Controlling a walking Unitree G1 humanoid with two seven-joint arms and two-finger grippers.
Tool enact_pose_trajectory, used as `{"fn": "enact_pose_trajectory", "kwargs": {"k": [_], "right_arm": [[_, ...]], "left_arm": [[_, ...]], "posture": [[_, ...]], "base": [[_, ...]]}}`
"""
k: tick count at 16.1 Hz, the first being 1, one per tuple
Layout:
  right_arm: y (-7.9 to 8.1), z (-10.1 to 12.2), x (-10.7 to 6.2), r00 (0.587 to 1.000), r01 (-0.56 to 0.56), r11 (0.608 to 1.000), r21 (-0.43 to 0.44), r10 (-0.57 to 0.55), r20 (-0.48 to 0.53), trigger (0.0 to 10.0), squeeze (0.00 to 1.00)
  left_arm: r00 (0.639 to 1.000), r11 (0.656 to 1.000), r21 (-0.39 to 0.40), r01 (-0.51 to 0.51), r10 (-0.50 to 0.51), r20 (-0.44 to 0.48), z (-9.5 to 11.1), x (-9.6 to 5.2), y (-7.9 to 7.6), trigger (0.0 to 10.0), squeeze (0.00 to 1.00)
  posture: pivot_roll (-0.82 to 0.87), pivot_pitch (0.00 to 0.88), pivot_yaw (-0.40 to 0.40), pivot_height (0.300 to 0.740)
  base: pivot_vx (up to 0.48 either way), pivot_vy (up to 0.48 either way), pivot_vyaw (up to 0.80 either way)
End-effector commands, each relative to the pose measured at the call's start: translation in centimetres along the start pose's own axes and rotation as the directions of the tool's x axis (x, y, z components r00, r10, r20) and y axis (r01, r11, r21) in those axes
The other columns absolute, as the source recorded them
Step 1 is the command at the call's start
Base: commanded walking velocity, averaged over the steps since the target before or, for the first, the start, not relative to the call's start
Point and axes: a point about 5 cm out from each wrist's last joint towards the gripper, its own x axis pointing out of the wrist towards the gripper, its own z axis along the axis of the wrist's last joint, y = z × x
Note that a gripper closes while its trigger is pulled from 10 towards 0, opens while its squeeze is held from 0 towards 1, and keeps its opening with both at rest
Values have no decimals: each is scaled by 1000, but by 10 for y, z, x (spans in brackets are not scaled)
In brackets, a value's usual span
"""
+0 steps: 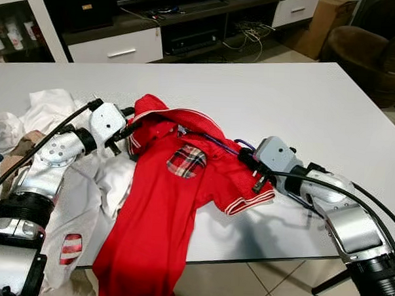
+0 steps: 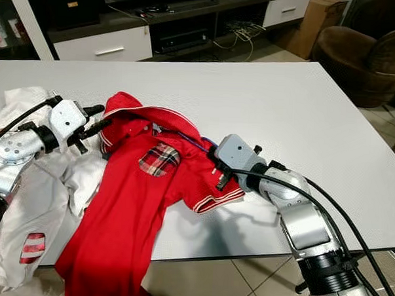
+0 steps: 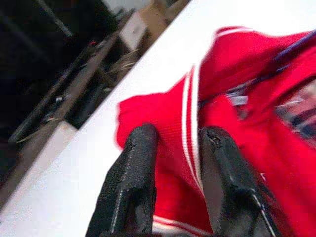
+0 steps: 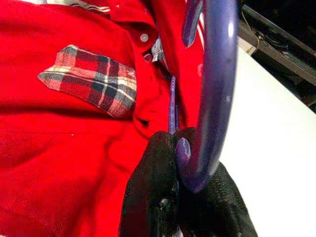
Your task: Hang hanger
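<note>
A red polo shirt (image 1: pixel 158 212) with a plaid pocket (image 1: pixel 186 160) lies on the white table (image 1: pixel 304 107), its lower part hanging over the front edge. A purple hanger (image 4: pixel 217 89) runs under the shirt's collar; its thin bar (image 1: pixel 221 144) pokes out toward my right gripper (image 1: pixel 247 158), which is shut on the bar. My left gripper (image 1: pixel 125 129) is at the collar's left end. Its fingers (image 3: pixel 136 163) stand apart, and the shirt's white-striped edge (image 3: pixel 190 113) shows in the gap.
White garments (image 1: pixel 51 112) are piled at the table's left; one with a red striped patch (image 1: pixel 70 247) droops over the front edge. A TV cabinet (image 1: pixel 116 49) stands behind the table, a brown armchair (image 1: pixel 372 54) at the back right.
</note>
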Motion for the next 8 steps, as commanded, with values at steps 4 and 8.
{"fn": "enact_pose_trajectory", "kwargs": {"k": [4,8], "right_arm": [[2,-8,-5,999,-15,1000,21,15,-40,10000,0],[2,-9,-7,999,-15,1000,23,16,-44,10000,0]], "left_arm": [[986,988,-39,151,-147,77,5,-9,-8,10000,1000],[981,985,-87,148,-135,143,10,-19,-3,10000,1000]], "posture": [[9,0,39,740],[11,0,35,740]], "base": [[0,0,0],[0,0,0]]}}
